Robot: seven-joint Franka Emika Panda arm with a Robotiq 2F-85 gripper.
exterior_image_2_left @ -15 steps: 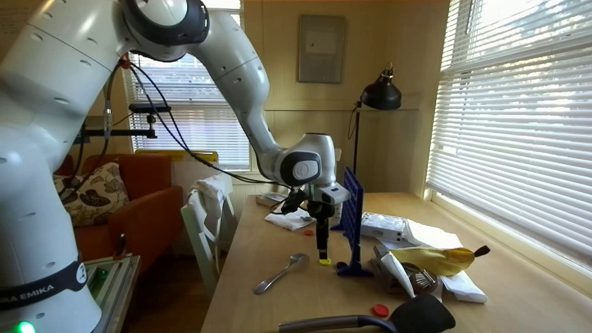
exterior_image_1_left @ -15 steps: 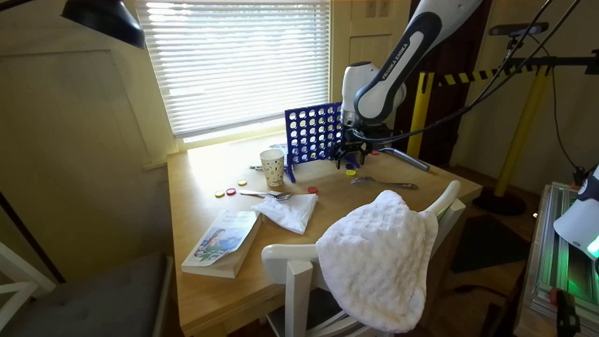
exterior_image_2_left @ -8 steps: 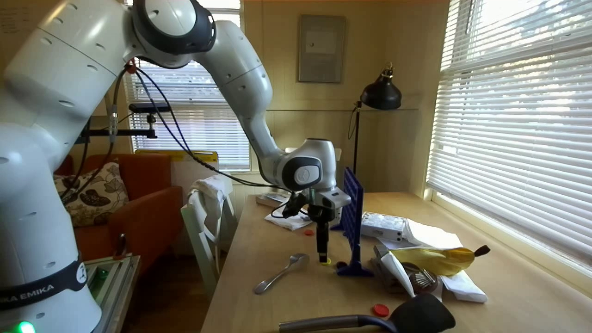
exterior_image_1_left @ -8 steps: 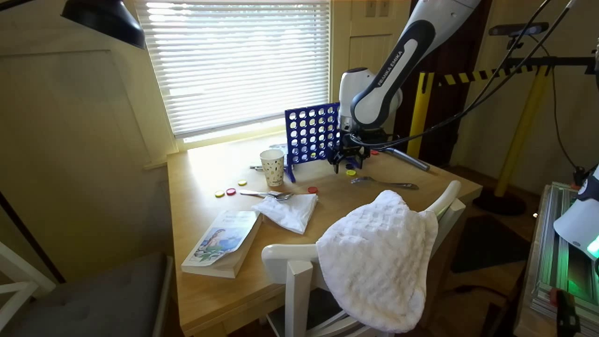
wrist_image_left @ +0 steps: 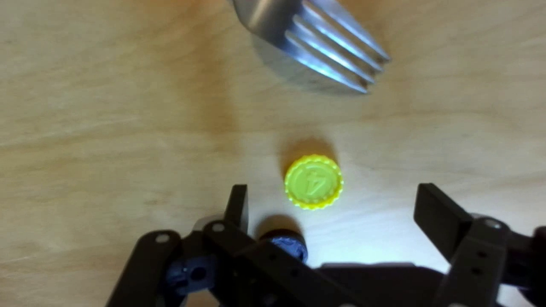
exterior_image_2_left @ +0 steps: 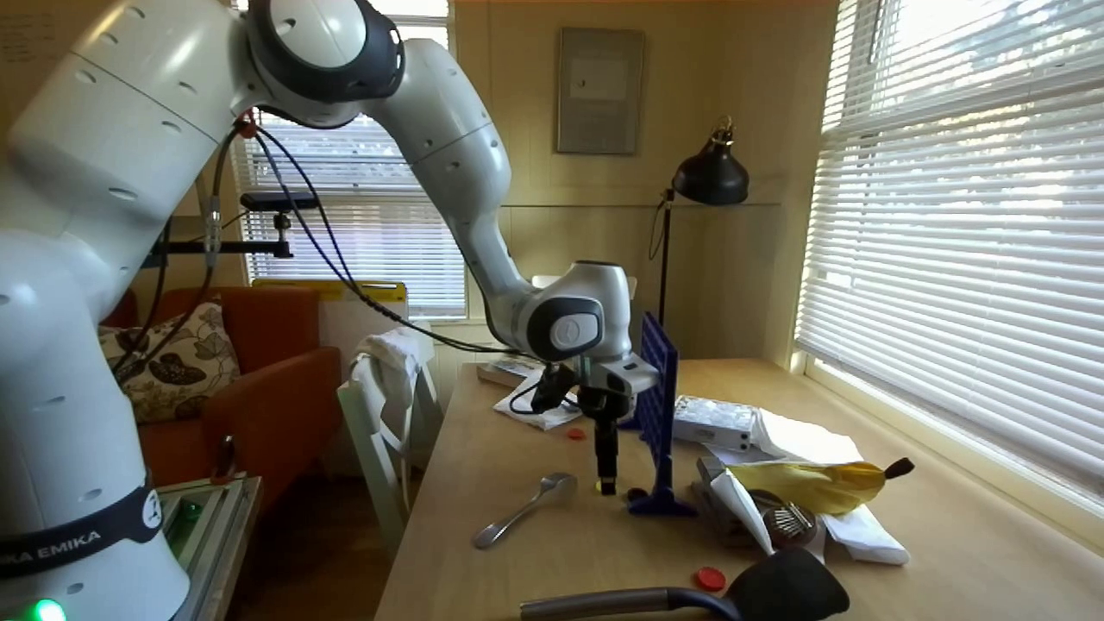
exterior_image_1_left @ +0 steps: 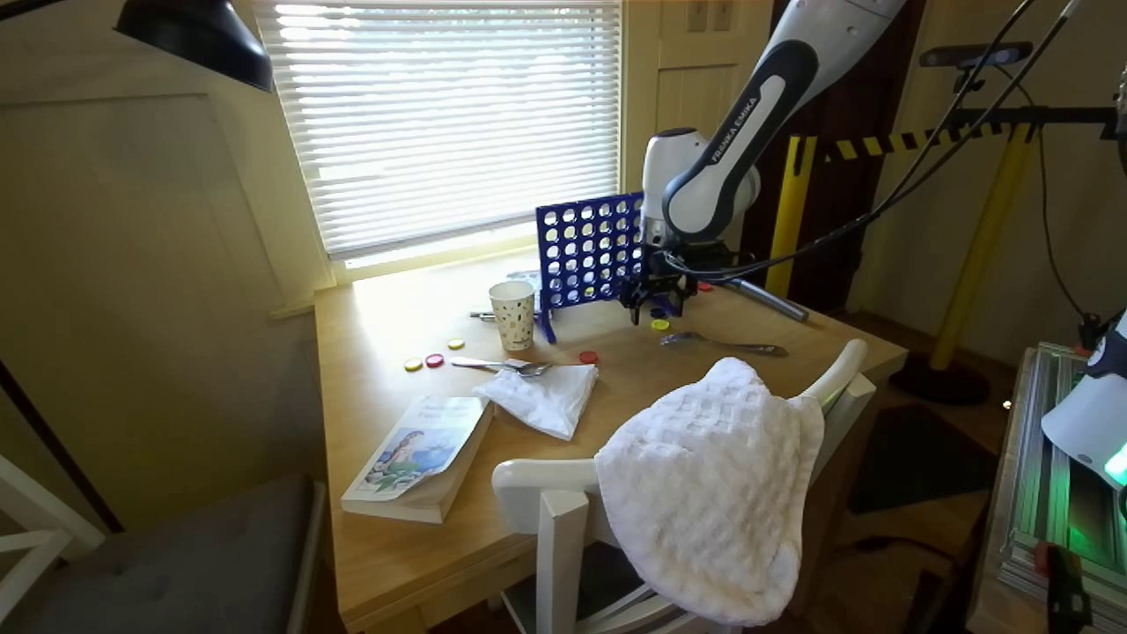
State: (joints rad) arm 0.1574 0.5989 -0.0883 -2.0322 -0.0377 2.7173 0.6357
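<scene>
My black gripper (wrist_image_left: pixel 333 187) is open and points down, low over the wooden table; it also shows in both exterior views (exterior_image_1_left: pixel 657 313) (exterior_image_2_left: pixel 606 490). Nothing is held. A yellow disc (wrist_image_left: pixel 313 182) marked with a 4 lies flat ahead of the gap between the fingertips, nearer the left finger, apart from both. In an exterior view the fingers mostly hide it (exterior_image_2_left: pixel 599 486). A dark blue disc (wrist_image_left: pixel 292 247) lies partly hidden behind the left finger. A fork (wrist_image_left: pixel 315 38) lies beyond the yellow disc. A blue upright grid (exterior_image_1_left: pixel 590 251) with round holes (exterior_image_2_left: pixel 657 405) stands close beside the gripper.
A paper cup (exterior_image_1_left: pixel 513 317), a red disc (exterior_image_1_left: pixel 588 357), a napkin (exterior_image_1_left: pixel 546 401) and a book (exterior_image_1_left: pixel 423 453) are on the table. A chair with a white towel (exterior_image_1_left: pixel 718 493) stands at its edge. A spatula (exterior_image_2_left: pixel 785 586), yellow item (exterior_image_2_left: pixel 811 485) and white box (exterior_image_2_left: pixel 714 421) lie around the grid.
My gripper has come down slightly and shifted a little toward the blue grid; the fingers now cover more of the yellow disc in an exterior view. The objects have not moved.
</scene>
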